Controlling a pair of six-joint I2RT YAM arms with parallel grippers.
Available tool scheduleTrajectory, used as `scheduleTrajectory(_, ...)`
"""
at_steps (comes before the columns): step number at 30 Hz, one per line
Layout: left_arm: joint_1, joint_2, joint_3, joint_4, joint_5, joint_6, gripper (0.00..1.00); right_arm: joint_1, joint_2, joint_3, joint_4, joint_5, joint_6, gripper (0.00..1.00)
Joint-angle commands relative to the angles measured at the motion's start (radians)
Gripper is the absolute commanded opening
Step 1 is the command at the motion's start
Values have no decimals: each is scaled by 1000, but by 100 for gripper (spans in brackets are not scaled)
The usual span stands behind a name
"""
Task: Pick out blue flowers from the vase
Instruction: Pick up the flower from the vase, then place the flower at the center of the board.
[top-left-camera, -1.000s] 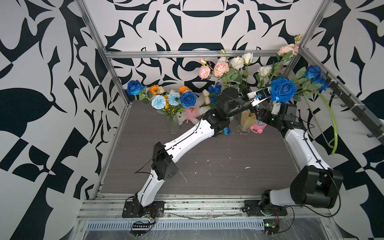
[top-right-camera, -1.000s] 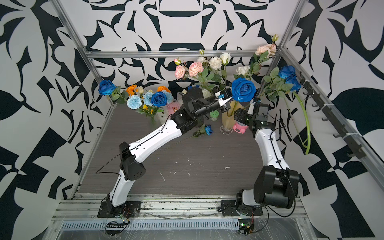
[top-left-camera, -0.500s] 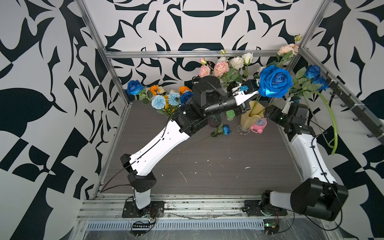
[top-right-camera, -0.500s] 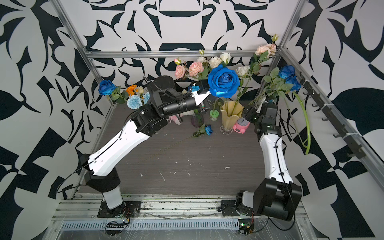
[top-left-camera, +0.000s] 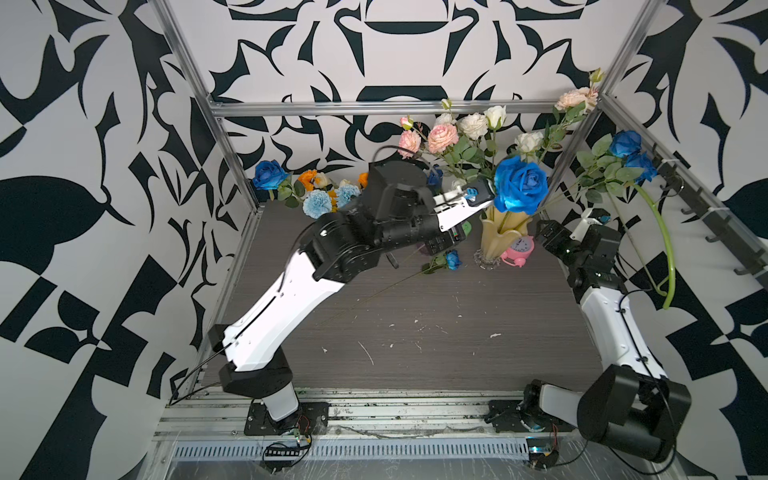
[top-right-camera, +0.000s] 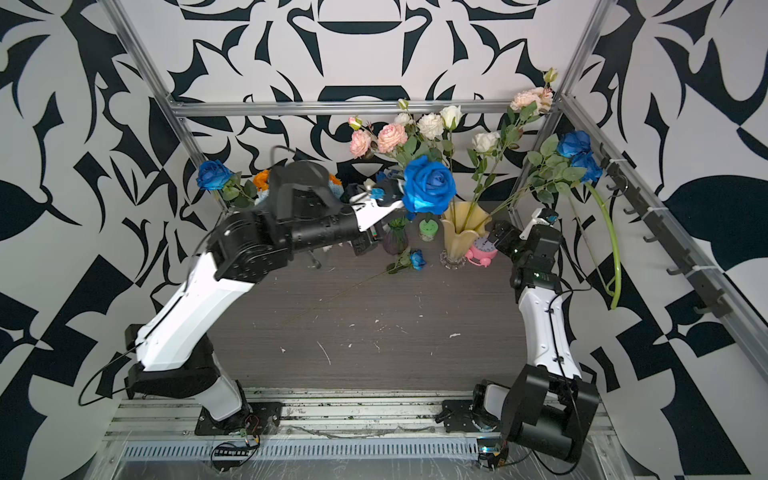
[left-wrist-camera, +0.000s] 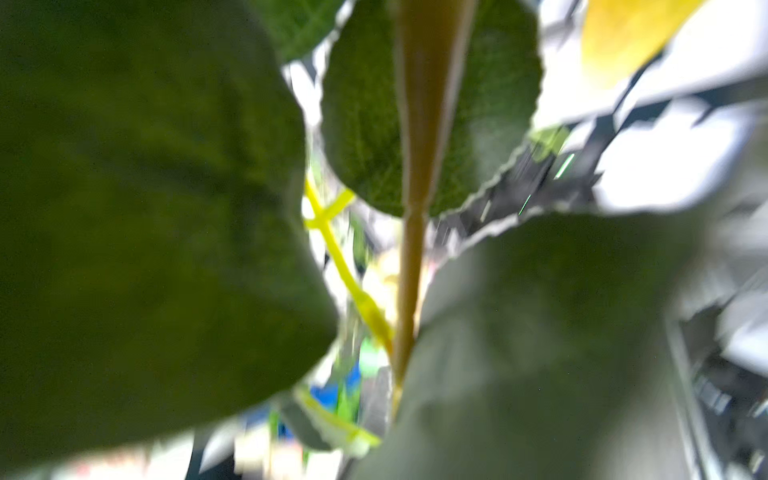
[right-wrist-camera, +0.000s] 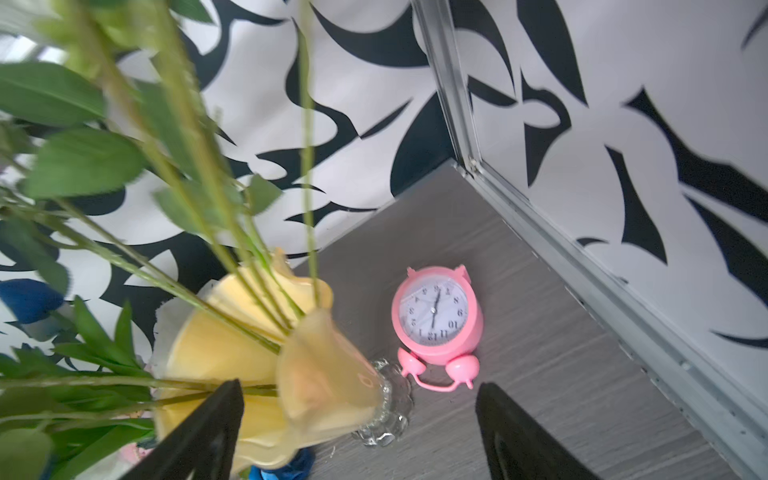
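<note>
- Tabletop (top-left-camera: 415, 324): dark grey wood-grain board with scattered white flecks (top-left-camera: 365, 351). A metal rail (top-left-camera: 395, 409) along its near edge carries both arm bases.
- Walls (top-left-camera: 83, 208): bold black-and-white leaf pattern on three sides, set in an aluminium frame (top-left-camera: 365, 109). A bar of black hooks (top-left-camera: 706, 220) runs along the right-hand wall.
- Yellow vase (top-left-camera: 500, 237): fluted, on a clear glass foot, upright near the back right corner. It holds green stems with pink, white and peach roses (top-left-camera: 442, 137).
- Pink alarm clock (right-wrist-camera: 436, 316): on the tabletop just beside the vase's foot, on the side towards the right wall.
- Left gripper (top-left-camera: 478, 195): raised beside the vase mouth, jaws pinched on the stem just under the head of the large blue rose (top-left-camera: 519, 185).
- The large blue rose sits above the vase rim in both top views. Where its stem ends cannot be told.
- Left wrist view: blurred, filled by green leaves (left-wrist-camera: 145, 208) and one stem (left-wrist-camera: 415, 208).
- Right gripper (right-wrist-camera: 359, 388): jaws spread wide with nothing between them, hovering near the vase and clock.
- Small blue rose (top-left-camera: 453, 259): lying on the tabletop near the vase, its thin stem stretching towards the left arm.
- Back left corner: a corner blue rose (top-left-camera: 269, 174) and pale-blue carnations (top-left-camera: 316, 203), bunched with orange blooms (top-left-camera: 309, 176).
- Right wall: paired blue roses (top-left-camera: 625, 143) held high, with a thick green stem (top-left-camera: 665, 249) curving down nearby.
</note>
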Motion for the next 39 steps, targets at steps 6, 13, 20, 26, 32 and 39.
scheduleTrajectory(6, 45, 250, -153, -148, -226, 11, 0, -30, -2, -58, 378, -109, -36, 89)
scheduleTrajectory(13, 82, 370, -305, -65, -172, -55, 0, -73, 82, -77, 597, -135, -45, 89)
scheduleTrajectory(20, 119, 436, -439, 35, -155, -91, 0, -91, 247, -80, 899, -181, -34, 90)
scheduleTrajectory(26, 132, 456, -532, 164, -170, -77, 0, -103, 364, -46, 1068, -262, 17, 90)
scheduleTrajectory(32, 133, 476, -571, 253, -221, -33, 0, -103, 408, -4, 1060, -271, 10, 89)
scheduleTrajectory(39, 147, 507, -564, 285, -233, -1, 6, -118, 414, 23, 1003, -320, -26, 89)
